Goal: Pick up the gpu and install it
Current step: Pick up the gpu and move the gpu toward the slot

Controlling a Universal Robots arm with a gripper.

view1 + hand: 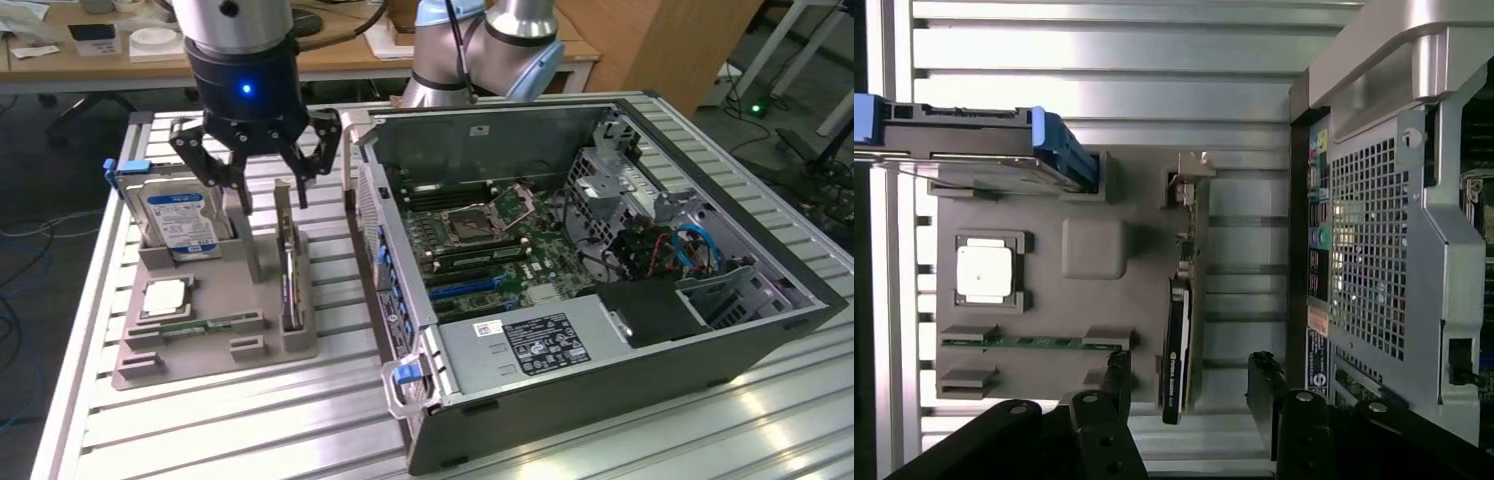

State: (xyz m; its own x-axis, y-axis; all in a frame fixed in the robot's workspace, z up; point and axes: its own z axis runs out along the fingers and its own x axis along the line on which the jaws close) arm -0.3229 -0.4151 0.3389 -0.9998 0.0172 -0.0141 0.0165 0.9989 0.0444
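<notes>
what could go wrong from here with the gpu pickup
The open hand hangs above the gpu, with the hard drive close beside; descending off-centre, a finger might strike either.
The gpu stands on its thin edge in the holder, so an uneven pinch might tip it toward the computer case.

Grey fixture tray [200, 358]: hard drive [180, 215] upright in its end slot, CPU [163, 297] flat mid-tray, memory stick [214, 325] just beyond the CPU. Open PC case [601, 395] just beside the tray.
</notes>
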